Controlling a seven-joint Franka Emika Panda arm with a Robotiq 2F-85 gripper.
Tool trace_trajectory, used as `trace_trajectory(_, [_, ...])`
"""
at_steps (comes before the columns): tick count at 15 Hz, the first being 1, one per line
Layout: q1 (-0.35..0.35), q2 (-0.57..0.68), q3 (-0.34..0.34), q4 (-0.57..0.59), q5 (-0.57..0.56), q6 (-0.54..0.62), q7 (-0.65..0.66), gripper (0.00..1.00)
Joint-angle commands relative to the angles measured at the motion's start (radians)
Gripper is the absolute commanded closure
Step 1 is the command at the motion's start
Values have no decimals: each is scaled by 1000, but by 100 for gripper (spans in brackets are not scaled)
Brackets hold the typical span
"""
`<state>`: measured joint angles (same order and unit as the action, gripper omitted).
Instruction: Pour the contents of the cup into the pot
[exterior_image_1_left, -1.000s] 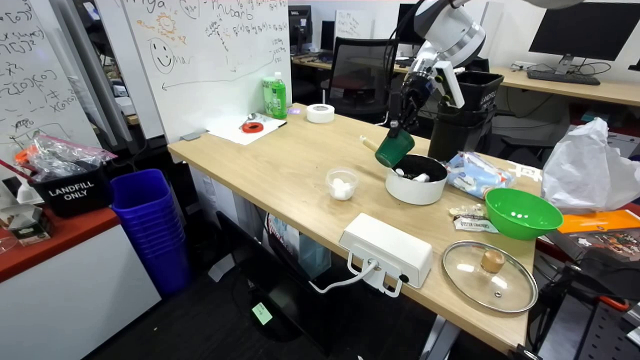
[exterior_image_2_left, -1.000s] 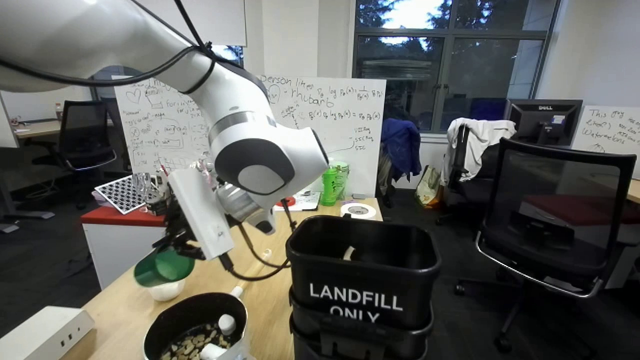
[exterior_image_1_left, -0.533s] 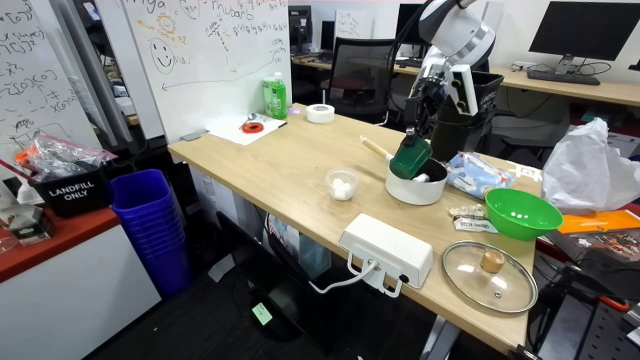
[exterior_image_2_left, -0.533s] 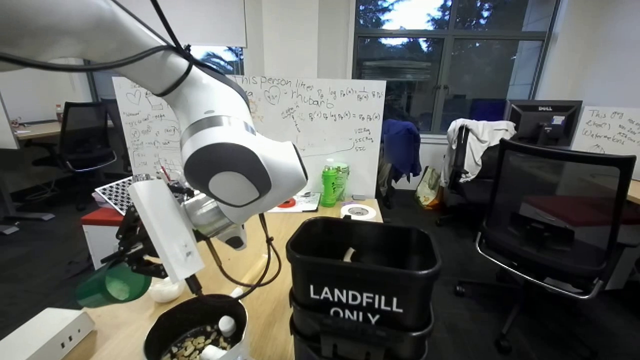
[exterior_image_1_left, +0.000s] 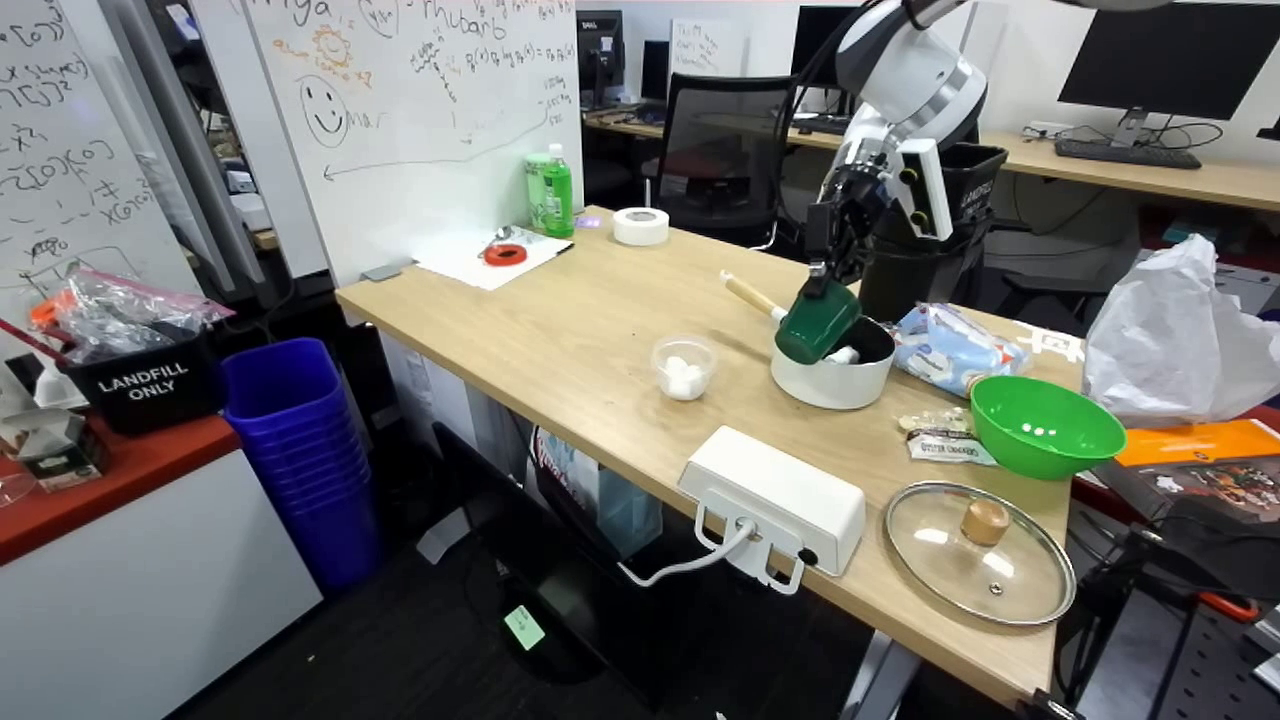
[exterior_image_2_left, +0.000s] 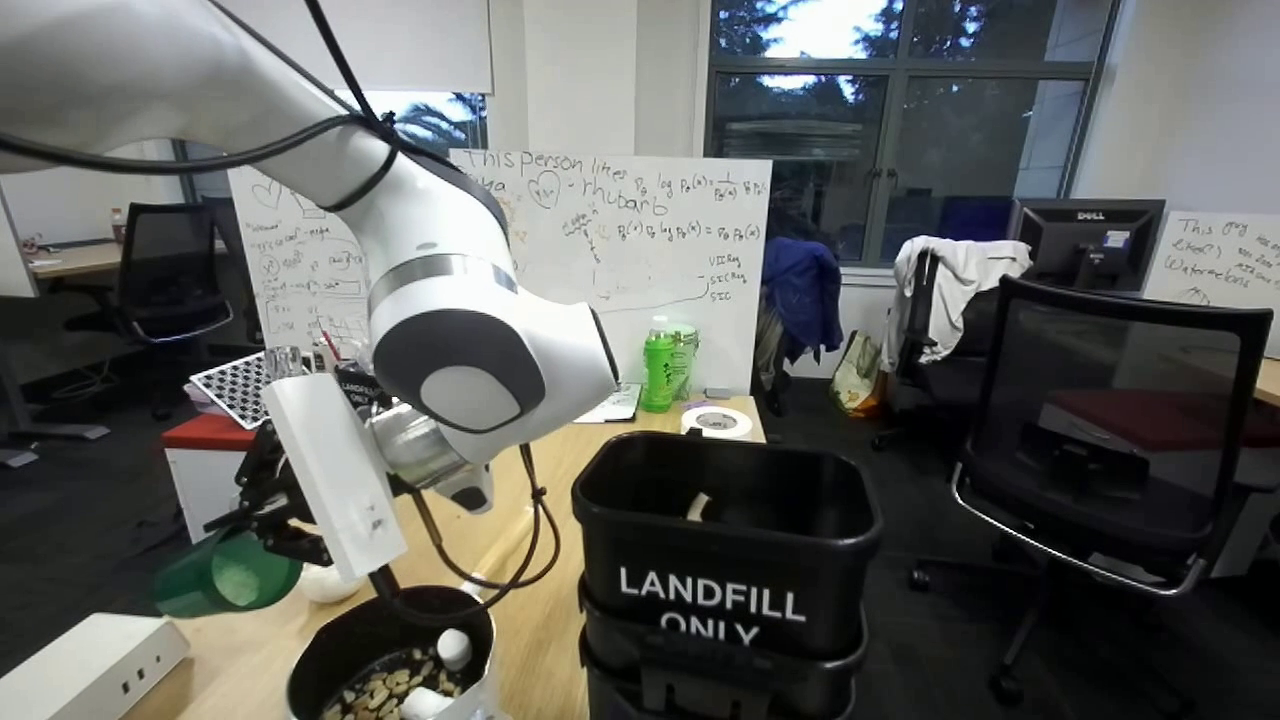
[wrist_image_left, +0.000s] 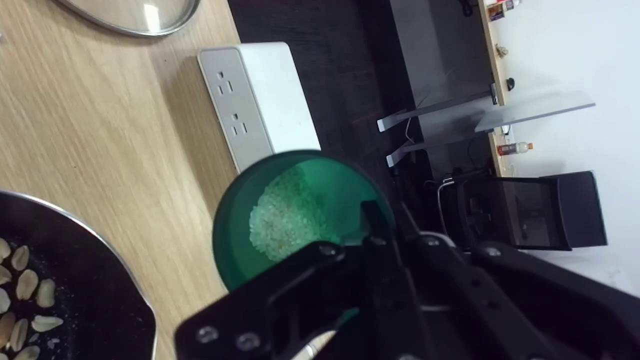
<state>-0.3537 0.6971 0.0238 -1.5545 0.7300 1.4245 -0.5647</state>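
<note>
My gripper (wrist_image_left: 390, 212) is shut on the rim of the dark green cup (exterior_image_1_left: 818, 325); one finger (wrist_image_left: 372, 215) reaches inside the wall, its partner outside. In the wrist view pale rice-like grains lie heaped in the cup (wrist_image_left: 345, 192). Tilted and off the table, the cup (exterior_image_2_left: 190, 585) has its mouth turned towards the pot side in an exterior view. It overlaps the left part of the white pot (exterior_image_1_left: 835, 385) in an exterior view. Several beige nut-like pieces and white lumps lie in the pot's dark inside (exterior_image_2_left: 335, 640).
A clear tub (exterior_image_1_left: 685, 345) of white lumps stands beside the pot. At the table edge sits a white outlet box (exterior_image_1_left: 770, 475). A glass lid (exterior_image_1_left: 940, 545), a bright green bowl (exterior_image_1_left: 1040, 455) and a wipes pack (exterior_image_1_left: 950, 350) surround it. Black bins (exterior_image_2_left: 725, 560) stand behind the pot.
Over the past second the gripper and cup have shifted across, right in an exterior view, left in an exterior view. During the last half second they have barely moved.
</note>
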Motion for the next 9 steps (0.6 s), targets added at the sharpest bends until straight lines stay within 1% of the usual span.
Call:
trace_trajectory(1, [-14,19,-12,6,77,0,-33,99])
trace_trajectory(4, [-20,-8,-30,-47,151,25,-67,99])
trace_trajectory(7, [-7,-59,-53,-116,177,54,-130,99])
trace_trajectory(9, [6,-107,-62,-180,166,58,-189,99])
